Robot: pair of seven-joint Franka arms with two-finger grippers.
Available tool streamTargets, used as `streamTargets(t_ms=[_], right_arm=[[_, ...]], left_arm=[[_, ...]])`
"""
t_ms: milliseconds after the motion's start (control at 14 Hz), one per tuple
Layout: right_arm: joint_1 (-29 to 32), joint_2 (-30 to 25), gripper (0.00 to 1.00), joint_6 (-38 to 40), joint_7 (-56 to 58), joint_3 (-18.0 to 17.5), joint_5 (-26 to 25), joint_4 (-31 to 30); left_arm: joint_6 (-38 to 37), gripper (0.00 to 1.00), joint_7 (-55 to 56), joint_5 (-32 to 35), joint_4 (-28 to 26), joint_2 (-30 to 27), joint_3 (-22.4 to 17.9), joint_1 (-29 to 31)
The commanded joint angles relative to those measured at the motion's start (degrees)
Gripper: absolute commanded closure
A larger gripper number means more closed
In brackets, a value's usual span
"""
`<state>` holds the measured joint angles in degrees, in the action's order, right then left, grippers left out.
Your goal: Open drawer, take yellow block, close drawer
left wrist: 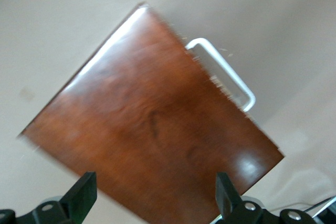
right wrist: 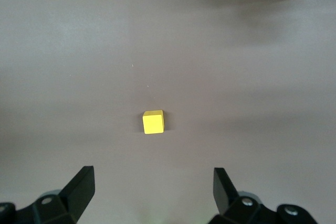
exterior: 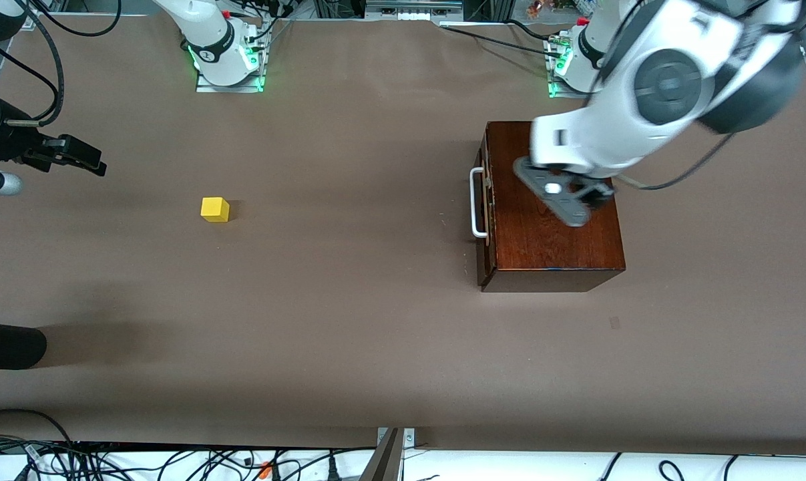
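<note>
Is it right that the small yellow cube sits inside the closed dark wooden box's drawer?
Not quite. The drawer of the dark wooden box is closed, but the small yellow cube sits out on the brown table, toward the right arm's end. The front view shows this.

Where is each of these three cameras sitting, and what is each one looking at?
Front view: high across the table, facing both arms' bases; shows the left gripper over the wooden box and the right gripper.
Left wrist view: looks down on the box and the drawer's white handle, open fingers showing.
Right wrist view: looks down on the yellow block, open fingers showing.
Shared: front and right wrist views both show the block.
</note>
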<state>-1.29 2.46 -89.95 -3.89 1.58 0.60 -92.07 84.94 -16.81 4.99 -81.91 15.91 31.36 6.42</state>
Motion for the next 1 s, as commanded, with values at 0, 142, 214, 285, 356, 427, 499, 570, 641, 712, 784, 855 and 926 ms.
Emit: streamTargets(t_ms=[0,142,214,285,356,427,499,570,641,712,784,855,926], right_arm=[[0.76,-0.09,0.00,0.30,-0.42,-0.44,1.16,0.84],[0.76,-0.09,0.00,0.30,-0.42,-0.44,1.07,0.92],[0.76,-0.09,0.00,0.30,-0.42,-0.44,1.07,0.92],[0.76,-0.09,0.00,0.30,-0.42,-0.44,1.07,0.92],[0.76,-0.09,0.00,0.30,-0.42,-0.44,1.07,0.92],[0.76,-0.09,0.00,0.30,-0.42,-0.44,1.16,0.92],[0.76,-0.09,0.00,0.30,-0.42,-0.44,1.07,0.92],[0.76,-0.09,0.00,0.38,-0.42,-0.44,1.07,0.92],[0.76,-0.09,0.00,0.30,-0.42,-0.44,1.07,0.92],[0.76,-0.09,0.00,0.21,-0.42,-0.44,1.07,1.01],[0.76,-0.09,0.00,0.21,-0.33,-0.44,1.07,1.01],[0.85,-0.09,0.00,0.21,-0.42,-0.44,1.07,1.01],[0.76,-0.09,0.00,0.21,-0.33,-0.44,1.07,1.01]], left_arm=[[-1.00,0.00,1.07,-4.97,-1.22,-5.17,-6.72,1.14],[-0.13,0.00,1.43,-7.36,-2.89,-8.25,-17.25,-3.84],[-0.12,0.00,2.04,-7.45,-3.07,-9.22,-21.65,-6.05],[0.05,0.00,4.04,-7.54,-3.77,-10.54,-24.91,-7.46],[0.84,0.00,7.89,-7.54,-5.34,-12.03,-27.03,-8.26],[2.24,0.00,12.37,-7.37,-7.45,-14.31,-28.01,-8.36],[2.69,0.00,16.15,-7.19,-9.73,-16.33,-28.20,-8.36],[2.69,0.00,18.80,-6.84,-11.06,-17.74,-29.07,-8.36],[2.87,0.00,21.35,-6.84,-11.77,-18.28,-29.60,-8.36],[3.04,0.00,23.21,-6.84,-11.60,-18.37,-29.95,-8.27],[3.04,0.00,23.66,-6.75,-11.43,-18.46,-30.39,-8.27],[3.04,0.00,23.49,-6.58,-11.51,-18.46,-30.48,-8.27],[2.96,0.00,23.40,-6.57,-11.51,-18.46,-30.57,-8.27]])
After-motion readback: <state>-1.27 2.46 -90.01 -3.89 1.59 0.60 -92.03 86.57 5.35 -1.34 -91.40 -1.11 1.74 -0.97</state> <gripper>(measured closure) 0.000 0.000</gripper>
